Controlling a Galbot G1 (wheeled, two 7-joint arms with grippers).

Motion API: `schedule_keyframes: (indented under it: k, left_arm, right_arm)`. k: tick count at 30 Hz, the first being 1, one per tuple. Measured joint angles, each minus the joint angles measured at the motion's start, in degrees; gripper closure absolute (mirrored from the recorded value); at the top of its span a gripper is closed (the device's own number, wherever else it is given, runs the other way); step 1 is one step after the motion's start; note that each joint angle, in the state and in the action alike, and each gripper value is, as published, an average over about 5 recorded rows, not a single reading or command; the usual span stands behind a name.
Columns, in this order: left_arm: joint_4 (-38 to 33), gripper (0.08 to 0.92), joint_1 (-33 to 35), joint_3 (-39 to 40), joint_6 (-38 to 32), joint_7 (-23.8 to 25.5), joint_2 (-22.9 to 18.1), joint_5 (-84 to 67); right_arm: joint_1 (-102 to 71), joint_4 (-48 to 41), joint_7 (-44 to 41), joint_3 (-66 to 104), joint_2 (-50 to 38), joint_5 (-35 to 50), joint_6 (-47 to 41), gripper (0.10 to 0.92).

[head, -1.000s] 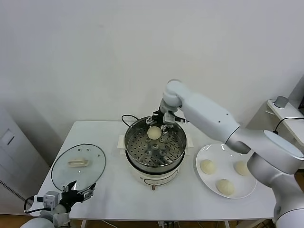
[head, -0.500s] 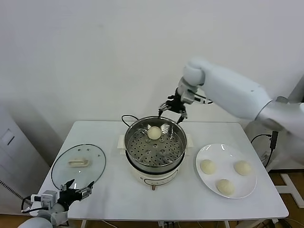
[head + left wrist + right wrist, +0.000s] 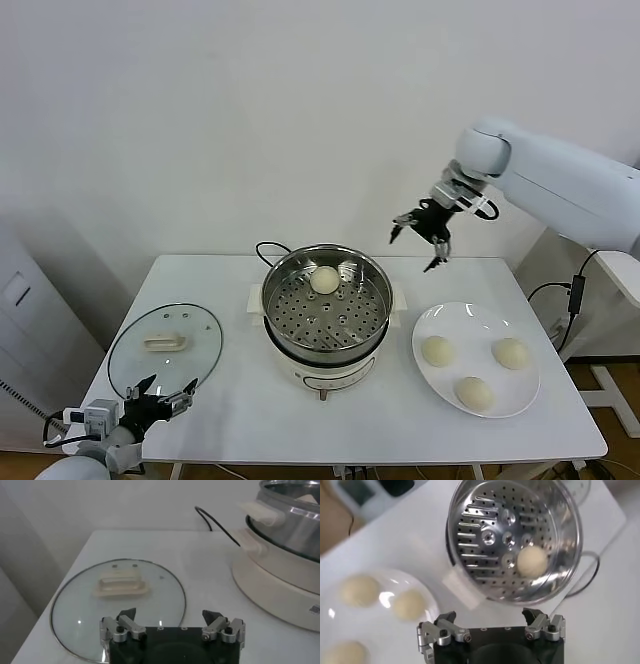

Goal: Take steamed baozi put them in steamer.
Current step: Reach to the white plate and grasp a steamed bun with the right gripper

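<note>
The steel steamer (image 3: 327, 310) stands on its white base at the table's middle; one pale baozi (image 3: 324, 280) lies on its perforated tray at the far side, also in the right wrist view (image 3: 532, 561). Three more baozi (image 3: 437, 350) (image 3: 510, 352) (image 3: 474, 393) lie on the white plate (image 3: 435, 318) at the right. My right gripper (image 3: 423, 233) is open and empty, raised in the air between steamer and plate. My left gripper (image 3: 163, 392) is open and empty, low at the table's front left corner, beside the glass lid (image 3: 120, 605).
The round glass lid with a cream handle (image 3: 165, 342) lies flat at the table's left. A black cord (image 3: 265, 250) runs behind the steamer. In the right wrist view the plate's baozi (image 3: 359, 590) lie beside the steamer (image 3: 512, 535).
My right gripper has left the baozi in the steamer, risen out of the pot and swung right toward the plate. The left arm has stayed low at the front left.
</note>
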Motion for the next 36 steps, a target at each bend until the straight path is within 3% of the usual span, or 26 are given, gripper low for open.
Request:
schedule_keyframes:
  k: [13, 36]
  left_arm:
    - [0.20, 0.177, 0.01, -0.13, 0.02, 0.05, 0.06, -0.01]
    - [0.35, 0.177, 0.06, -0.08, 0.11, 0.19, -0.03, -0.01]
  right_arm:
    - [-8.97, 0.81, 1.77, 2.92, -5.72, -0.84, -6.85, 0.203]
    - [-26.80, -5.66, 3.08, 14.83, -2.45, -9.82, -8.21, 0.203]
